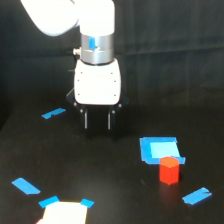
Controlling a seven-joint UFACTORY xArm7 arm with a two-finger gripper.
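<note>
My gripper (97,121) hangs from the white arm in the upper middle of the exterior view, pointing down over the black surface. Its two dark fingers (85,120) stand apart with nothing between them, so it is open. A small red block (169,170) stands upright to the lower right of the gripper, well apart from it. Just behind the block lies a blue square patch (159,148) on the surface. The gripper touches nothing.
Blue tape marks lie at the exterior view's left (53,113), lower left (26,186) and lower right (197,196). A bright white patch with blue corners (66,210) sits at the bottom edge. The surface is black.
</note>
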